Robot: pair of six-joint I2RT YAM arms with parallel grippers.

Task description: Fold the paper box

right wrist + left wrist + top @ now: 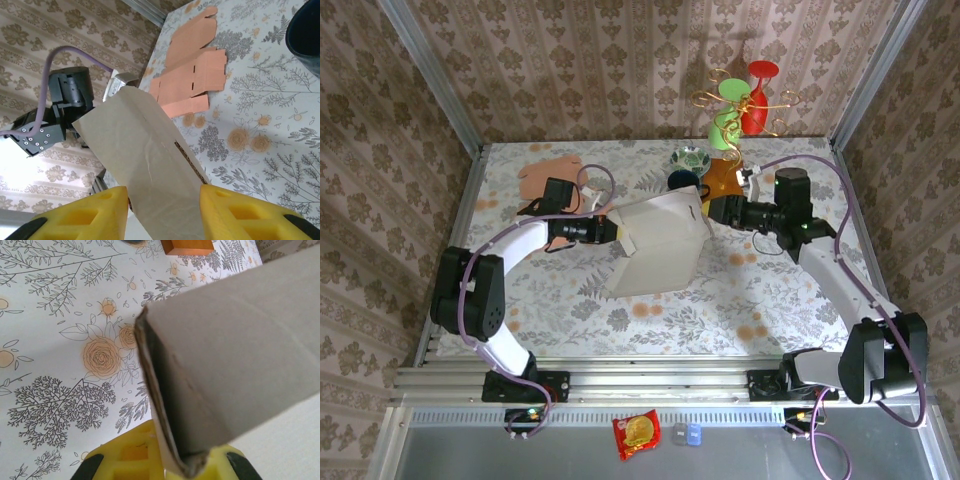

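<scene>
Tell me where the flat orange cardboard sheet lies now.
In the top view the orange cardboard sheet lies flat at the table's far left, just beyond the left arm's wrist.

No text, number or brand is coming through clearly enough to read. The red snack packet (pixel 636 433), lying on the grey ledge just beyond the table's near edge, is carrying a printed yellow design. In the top view that print is showing far too small and blurred for any word to be made out.
</scene>
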